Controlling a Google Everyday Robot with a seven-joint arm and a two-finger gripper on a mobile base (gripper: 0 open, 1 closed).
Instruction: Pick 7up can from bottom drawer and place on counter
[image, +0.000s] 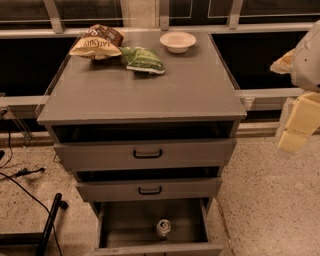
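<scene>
Down at the foot of the grey cabinet, we see the bottom drawer (120, 220) pulled well out, and the 7up can (163, 228) stands upright inside it, close to the drawer's front wall and a little right of the cabinet's middle line. Nothing touches the can. Above it on the cabinet front, the middle drawer (190, 189) and the top drawer (200, 152) each sit slightly ajar, each with a black handle at its centre.

On the cabinet's top, the counter (150, 95) carries three things along its far edge: a brown and yellow chip bag (97, 42) at the far left corner, a green snack bag (142, 59) just beside it, and a pale bowl (178, 41) toward the far right.

Off the cabinet's right side, clear of it and higher than its top, hangs the gripper (296, 131), partly cut by the frame edge. It is spread fully open; it holds nothing that we can see. Left of the cabinet, dark cables (20, 175) trail over the speckled floor (270, 200).
</scene>
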